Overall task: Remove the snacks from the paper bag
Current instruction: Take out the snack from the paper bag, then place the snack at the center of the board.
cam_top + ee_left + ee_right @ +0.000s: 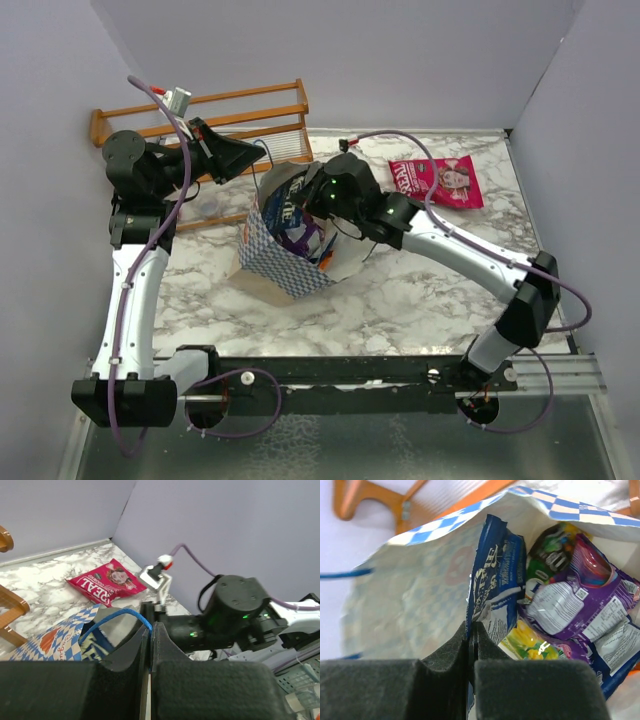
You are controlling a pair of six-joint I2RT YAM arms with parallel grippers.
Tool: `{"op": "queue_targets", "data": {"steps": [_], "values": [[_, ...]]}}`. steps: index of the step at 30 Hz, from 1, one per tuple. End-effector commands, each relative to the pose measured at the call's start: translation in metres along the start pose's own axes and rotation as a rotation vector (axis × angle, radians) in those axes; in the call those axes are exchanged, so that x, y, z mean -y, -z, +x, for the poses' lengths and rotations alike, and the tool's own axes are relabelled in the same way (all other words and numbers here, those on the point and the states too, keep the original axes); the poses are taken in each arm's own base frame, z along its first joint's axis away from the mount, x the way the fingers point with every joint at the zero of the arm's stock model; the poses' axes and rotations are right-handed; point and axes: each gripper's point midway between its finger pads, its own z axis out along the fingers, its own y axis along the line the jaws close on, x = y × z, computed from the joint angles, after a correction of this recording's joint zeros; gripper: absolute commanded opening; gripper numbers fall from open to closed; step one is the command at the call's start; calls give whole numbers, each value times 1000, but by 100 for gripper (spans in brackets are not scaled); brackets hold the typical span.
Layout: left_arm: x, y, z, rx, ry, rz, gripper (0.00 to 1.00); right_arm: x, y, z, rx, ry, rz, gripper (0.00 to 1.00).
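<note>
From above, the paper bag (280,255) stands mouth-up on the marble table (400,290), left of centre and in front of the wooden rack (215,98), with one snack, the magenta-pink packet (437,182), already lying flat on the table well off to its right. The right gripper (312,200) is sunk into the bag's mouth from the right, and the left gripper (250,158) sits at the bag's far-left rim, so the right arm is the one in among the snacks. From the left wrist, that gripper's fingers (172,652) are pressed together, and the bag's blue cord handle (117,615) loops down into the seam between them; I judge that it pinches the handle or the rim there to steady the mouth, though the contact itself is hidden. From the right wrist, the fingers (445,652) are closed tight on the near edge of the blue packet (495,580), which stands on end against the bag's inner wall, its long axis running straight away from the fingertips towards the bag's far rim. To its right the dark purple packet (580,600), a green candy pack (547,552) and a yellow one (527,642) lie heaped, touching it. The next move looks like a pull along the blue packet's length, back out through the mouth, and the grip is only on a thin edge, so it could slip.
</note>
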Motion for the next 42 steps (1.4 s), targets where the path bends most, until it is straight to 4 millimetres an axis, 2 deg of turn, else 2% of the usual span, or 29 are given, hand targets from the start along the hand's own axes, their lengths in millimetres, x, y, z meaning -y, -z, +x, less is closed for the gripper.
{"op": "queue_targets", "data": {"steps": [1, 7, 11, 17, 21, 25, 29, 32, 37, 40, 42], "values": [[21, 5, -22, 55, -131, 0, 0, -44, 36, -28, 69, 91, -195, 1], [21, 6, -27, 65, -144, -23, 0, -72, 76, -52, 131, 202, -312, 1], [17, 7, -28, 68, -156, -58, 0, -91, 123, -77, 236, 323, -420, 1], [10, 7, -25, 66, -145, -79, 0, -108, 207, -124, 434, 404, -499, 1], [7, 7, -23, 66, -139, -89, 0, -106, 259, -161, 600, 456, -474, 1], [3, 8, -21, 61, -137, -102, 0, -83, 290, -200, 773, 518, -305, 1], [2, 9, -22, 61, -146, -116, 0, -45, 298, -228, 889, 581, -36, 2], [2, 8, -24, 61, -150, -118, 0, -7, 293, -240, 945, 653, 223, 1], [0, 7, -23, 57, -147, -121, 0, 35, 280, -240, 972, 742, 476, 1], [0, 7, -23, 56, -149, -120, 0, 63, 257, -239, 937, 718, 509, 1], [1, 7, -23, 56, -152, -118, 0, 92, 233, -239, 854, 678, 519, 1]]}}
